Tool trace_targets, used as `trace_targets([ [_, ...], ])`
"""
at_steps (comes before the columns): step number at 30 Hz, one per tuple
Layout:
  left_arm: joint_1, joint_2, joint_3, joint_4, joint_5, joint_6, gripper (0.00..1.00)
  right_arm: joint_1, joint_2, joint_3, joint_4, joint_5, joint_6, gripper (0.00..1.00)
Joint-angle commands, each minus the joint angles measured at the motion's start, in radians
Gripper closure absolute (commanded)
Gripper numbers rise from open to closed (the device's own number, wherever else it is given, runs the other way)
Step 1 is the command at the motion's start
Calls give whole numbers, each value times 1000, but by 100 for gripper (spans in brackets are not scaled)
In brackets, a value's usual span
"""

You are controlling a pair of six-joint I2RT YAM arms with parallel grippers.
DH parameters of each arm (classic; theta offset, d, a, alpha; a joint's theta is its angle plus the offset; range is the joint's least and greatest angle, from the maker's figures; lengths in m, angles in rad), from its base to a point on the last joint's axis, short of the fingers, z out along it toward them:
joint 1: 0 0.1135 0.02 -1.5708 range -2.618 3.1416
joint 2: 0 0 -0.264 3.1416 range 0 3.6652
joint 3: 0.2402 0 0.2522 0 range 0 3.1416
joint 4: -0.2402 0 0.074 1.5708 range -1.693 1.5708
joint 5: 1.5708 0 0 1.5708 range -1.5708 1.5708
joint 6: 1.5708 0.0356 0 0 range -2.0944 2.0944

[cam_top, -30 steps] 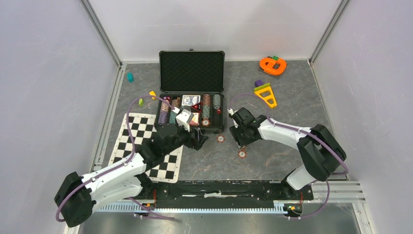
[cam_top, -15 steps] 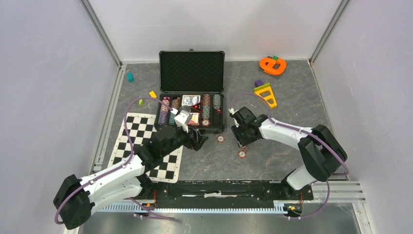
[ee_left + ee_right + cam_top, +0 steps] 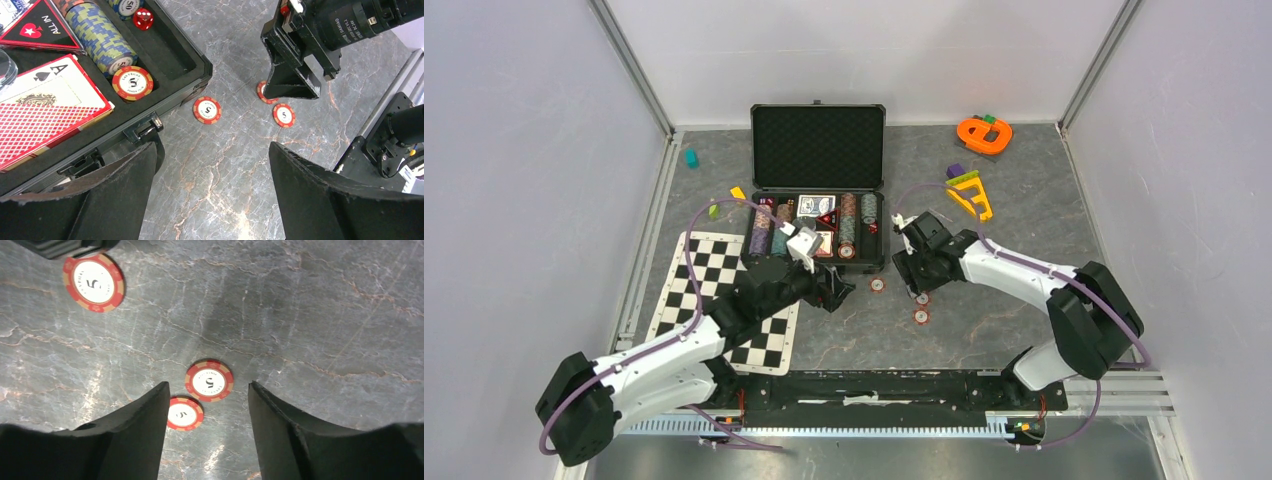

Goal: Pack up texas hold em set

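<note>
The black case (image 3: 818,148) lies open at the table's middle back, its tray holding chip stacks (image 3: 95,35), card decks (image 3: 45,107), a red die (image 3: 143,19) and a loose red-white chip (image 3: 132,83). Three red-white chips lie on the table in front of it: one by the case's front edge (image 3: 877,285), two further right (image 3: 921,316). My right gripper (image 3: 207,385) hangs open low over those two; one chip (image 3: 209,380) sits between its fingertips, the other (image 3: 184,414) by the left finger. My left gripper (image 3: 212,147) is open over bare table by the case's front corner.
A black-white checkered mat (image 3: 714,290) lies under the left arm. Orange and yellow toys (image 3: 984,135) sit at the back right, small coloured pieces (image 3: 692,158) at the back left. Grey walls close in both sides.
The right gripper has shifted slightly toward the case, uncovering a chip beneath it; its jaws narrowed and widened again. The left arm has barely moved.
</note>
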Motion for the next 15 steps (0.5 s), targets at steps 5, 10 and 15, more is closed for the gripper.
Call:
trace_targets([
  [5, -35, 146, 64, 50, 7, 21, 0, -1, -171, -6, -17, 249, 29, 22],
  [10, -195, 382, 271, -97, -191, 13, 0, -3, -444, -95, -25, 554, 128, 2],
  [15, -315, 603, 523, -275, -290, 6, 0, -4, -702, -165, -26, 741, 157, 2],
])
